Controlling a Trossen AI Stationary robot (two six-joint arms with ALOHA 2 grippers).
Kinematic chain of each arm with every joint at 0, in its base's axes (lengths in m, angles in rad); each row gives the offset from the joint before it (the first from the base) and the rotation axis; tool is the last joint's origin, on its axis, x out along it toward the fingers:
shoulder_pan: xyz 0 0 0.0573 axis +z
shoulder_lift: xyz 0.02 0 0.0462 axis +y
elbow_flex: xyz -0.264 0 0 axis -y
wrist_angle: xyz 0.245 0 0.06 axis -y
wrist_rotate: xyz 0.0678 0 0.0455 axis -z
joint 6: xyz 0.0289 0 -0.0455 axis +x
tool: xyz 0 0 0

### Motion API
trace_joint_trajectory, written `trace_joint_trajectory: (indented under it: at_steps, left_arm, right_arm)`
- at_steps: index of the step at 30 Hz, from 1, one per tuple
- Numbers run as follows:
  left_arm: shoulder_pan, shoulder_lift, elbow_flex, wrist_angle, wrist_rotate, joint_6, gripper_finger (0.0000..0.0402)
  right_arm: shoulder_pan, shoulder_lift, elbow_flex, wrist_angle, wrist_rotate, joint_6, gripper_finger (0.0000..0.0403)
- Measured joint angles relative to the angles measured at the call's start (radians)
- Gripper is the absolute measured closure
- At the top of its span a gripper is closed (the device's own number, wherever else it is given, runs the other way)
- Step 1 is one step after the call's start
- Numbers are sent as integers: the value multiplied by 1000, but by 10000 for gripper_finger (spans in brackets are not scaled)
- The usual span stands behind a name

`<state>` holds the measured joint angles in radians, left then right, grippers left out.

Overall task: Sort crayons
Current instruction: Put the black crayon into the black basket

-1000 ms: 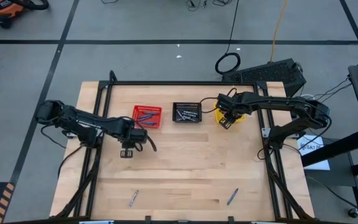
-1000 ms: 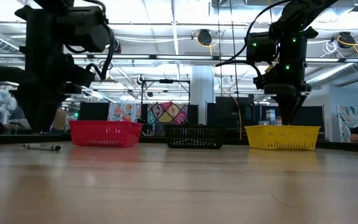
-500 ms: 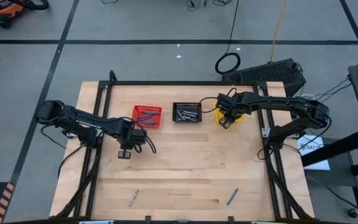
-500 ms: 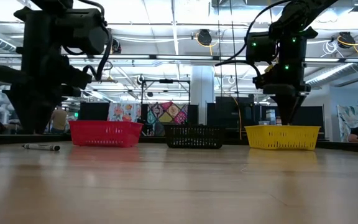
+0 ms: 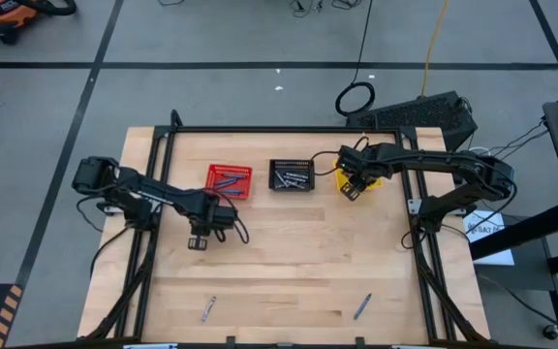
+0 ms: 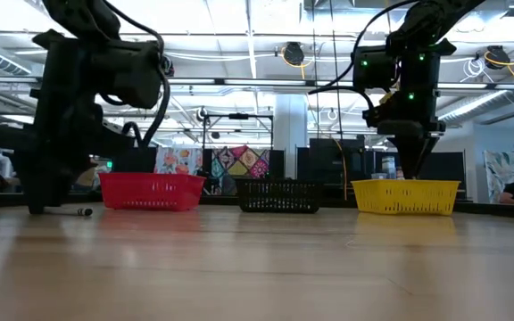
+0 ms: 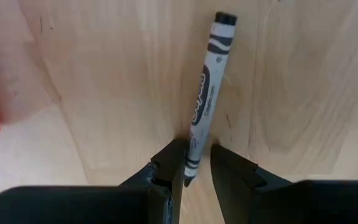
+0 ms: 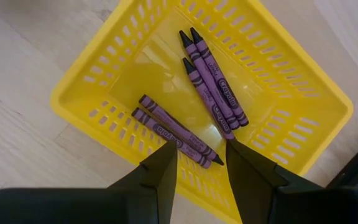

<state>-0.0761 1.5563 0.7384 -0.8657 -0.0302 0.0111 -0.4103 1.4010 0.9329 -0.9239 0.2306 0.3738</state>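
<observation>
A grey crayon (image 7: 205, 99), its label unreadable, is straddled on the table by the left gripper's (image 7: 194, 168) parted fingers. Only wrist views reveal this, and five purple crayons (image 8: 213, 87) in the yellow basket (image 8: 92, 81) under the empty, open-fingered right gripper (image 8: 201, 163).

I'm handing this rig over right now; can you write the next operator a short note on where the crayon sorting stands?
Left gripper: down at the table, open fingers straddling a grey crayon near the red basket; grip not closed.
Right gripper: open, empty, above the yellow basket.
Done: five purple crayons in yellow; others already in the red and black basket.
Left: that grey crayon, plus two crayons at the table's front edge.
</observation>
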Motion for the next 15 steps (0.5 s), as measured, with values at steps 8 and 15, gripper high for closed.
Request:
trace_joint_trajectory:
  at_steps: [8,15]
  left_arm:
    - [39,48,0,-5,8,-2,327]
    - [39,50,7,-16,31,-2,392]
  right_arm:
    - [0,0,0,-1,0,0,280]
    - [0,0,0,-1,-83,27,280]
